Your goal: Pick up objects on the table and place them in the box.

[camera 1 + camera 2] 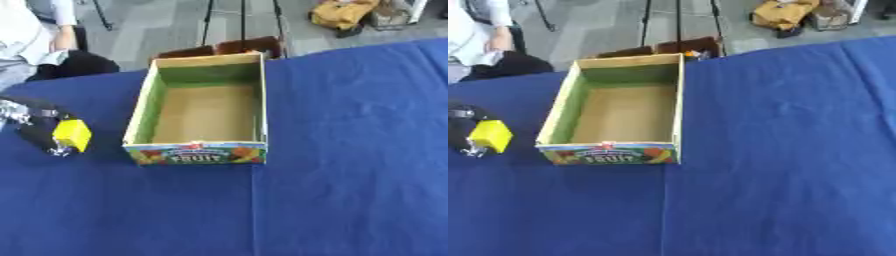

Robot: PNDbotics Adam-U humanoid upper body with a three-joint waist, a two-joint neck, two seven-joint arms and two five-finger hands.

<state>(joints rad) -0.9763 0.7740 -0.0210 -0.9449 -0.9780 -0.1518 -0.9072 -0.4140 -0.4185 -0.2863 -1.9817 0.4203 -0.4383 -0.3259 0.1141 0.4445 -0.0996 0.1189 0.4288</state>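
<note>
Left hand [42, 131] in from the left edge, low over the blue cloth, black with a glint of silver at the wrist. Fingers curled round a yellow block [73, 135], which sits at the hand's right side, facing the box. Arm barely showing, cut off by the picture's edge. Right hand and right arm outside both eye views.
</note>
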